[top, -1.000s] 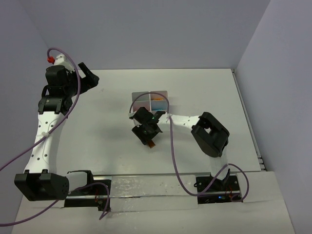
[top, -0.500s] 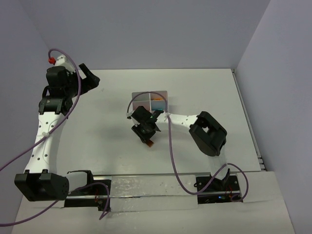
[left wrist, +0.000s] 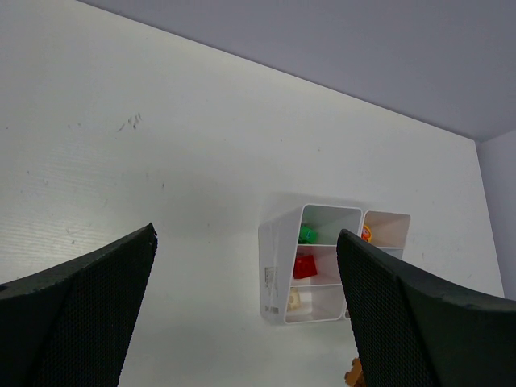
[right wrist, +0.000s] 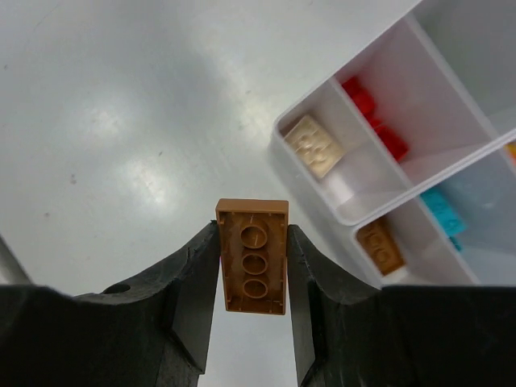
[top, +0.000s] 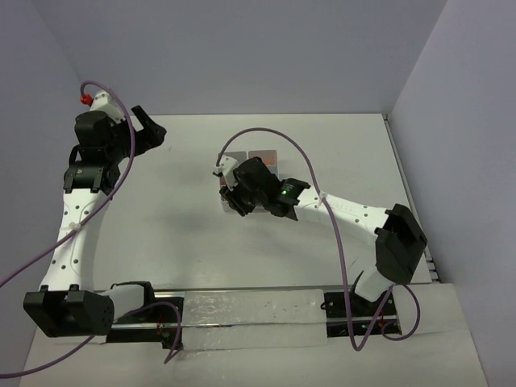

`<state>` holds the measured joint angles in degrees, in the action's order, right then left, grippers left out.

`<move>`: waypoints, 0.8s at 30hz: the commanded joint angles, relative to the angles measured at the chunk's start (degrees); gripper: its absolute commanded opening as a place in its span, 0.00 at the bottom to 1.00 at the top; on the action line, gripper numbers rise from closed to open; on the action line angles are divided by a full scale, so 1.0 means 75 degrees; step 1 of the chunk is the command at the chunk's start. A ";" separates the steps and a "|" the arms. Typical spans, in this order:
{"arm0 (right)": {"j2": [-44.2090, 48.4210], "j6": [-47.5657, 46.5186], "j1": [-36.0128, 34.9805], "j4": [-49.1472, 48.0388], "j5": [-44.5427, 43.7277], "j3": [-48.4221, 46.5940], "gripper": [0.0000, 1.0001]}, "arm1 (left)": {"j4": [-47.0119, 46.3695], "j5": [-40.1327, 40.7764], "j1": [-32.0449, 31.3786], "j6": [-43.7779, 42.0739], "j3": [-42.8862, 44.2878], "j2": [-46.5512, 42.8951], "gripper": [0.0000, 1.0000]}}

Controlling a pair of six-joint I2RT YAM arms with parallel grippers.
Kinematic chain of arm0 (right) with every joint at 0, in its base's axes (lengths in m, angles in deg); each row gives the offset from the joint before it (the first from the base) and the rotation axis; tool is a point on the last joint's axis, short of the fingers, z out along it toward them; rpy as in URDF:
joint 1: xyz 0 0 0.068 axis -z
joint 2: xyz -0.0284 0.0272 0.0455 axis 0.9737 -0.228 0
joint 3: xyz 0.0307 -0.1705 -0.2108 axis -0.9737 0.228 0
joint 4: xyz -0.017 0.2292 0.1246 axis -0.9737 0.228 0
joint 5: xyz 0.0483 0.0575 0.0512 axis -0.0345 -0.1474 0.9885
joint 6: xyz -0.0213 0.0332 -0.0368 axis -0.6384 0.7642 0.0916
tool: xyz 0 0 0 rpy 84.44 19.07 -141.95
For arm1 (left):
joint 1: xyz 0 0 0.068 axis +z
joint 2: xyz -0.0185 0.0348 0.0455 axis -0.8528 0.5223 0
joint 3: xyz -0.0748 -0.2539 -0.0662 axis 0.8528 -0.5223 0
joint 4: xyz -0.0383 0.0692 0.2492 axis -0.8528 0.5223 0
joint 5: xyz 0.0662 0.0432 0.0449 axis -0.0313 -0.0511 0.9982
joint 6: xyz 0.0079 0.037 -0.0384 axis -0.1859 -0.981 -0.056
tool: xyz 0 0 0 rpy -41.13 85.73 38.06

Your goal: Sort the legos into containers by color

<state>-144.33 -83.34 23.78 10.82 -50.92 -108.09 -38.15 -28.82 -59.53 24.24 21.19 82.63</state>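
My right gripper (right wrist: 252, 240) is shut on an orange-brown brick (right wrist: 252, 266), held underside up above the table just left of the white tray (right wrist: 322, 189). In the right wrist view the compartments hold a pale yellow brick (right wrist: 314, 145), red bricks (right wrist: 375, 121), an orange-brown brick (right wrist: 380, 246) and a teal brick (right wrist: 443, 214). From above, the right gripper (top: 234, 199) covers the tray's (top: 262, 155) near left part. My left gripper (left wrist: 250, 322) is open and empty, far left of the tray (left wrist: 276, 266), where a green brick (left wrist: 307, 235) and a red one (left wrist: 304, 267) show.
The left gripper (top: 149, 133) hangs high at the table's back left. The right arm (top: 347, 210) stretches across the middle from the right. A small orange-brown piece (left wrist: 353, 373) shows at the bottom edge of the left wrist view. Walls close the back and sides.
The right arm has stretched out and carried the orange-brown brick from the table in front of the tray up to the tray's near left side. The left arm has not moved.
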 commanded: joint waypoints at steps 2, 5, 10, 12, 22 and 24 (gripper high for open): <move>0.0281 -0.1291 0.0493 -0.0508 -0.0821 0.0163 0.15 | -0.0484 -0.0203 0.0042 -0.0205 0.0180 -0.0164 0.99; 0.0356 -0.1867 0.0873 -0.0603 -0.0919 0.0298 0.15 | -0.0692 -0.0176 0.0042 -0.0294 0.0209 -0.0187 0.99; 0.0509 -0.2972 0.1083 -0.0999 -0.1168 0.0718 0.16 | -0.0869 -0.0115 0.0042 -0.0281 0.0244 -0.0153 0.99; 0.0532 -0.3184 0.1129 -0.1116 -0.1156 0.0847 0.16 | -0.0845 -0.0162 0.0042 -0.0234 0.0279 -0.0118 0.99; 0.0185 -0.3730 0.1161 -0.1521 -0.1285 0.1049 0.21 | -0.0932 -0.0068 0.0042 -0.0312 0.0517 -0.0005 0.99; 0.0157 -0.3880 0.1157 -0.1682 -0.1286 0.1154 0.22 | -0.0904 -0.0068 0.0042 -0.0316 0.0549 0.0023 0.99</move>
<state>-143.26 -109.18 32.24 2.99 -59.44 -100.95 -41.87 -29.10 -59.53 22.74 21.80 82.69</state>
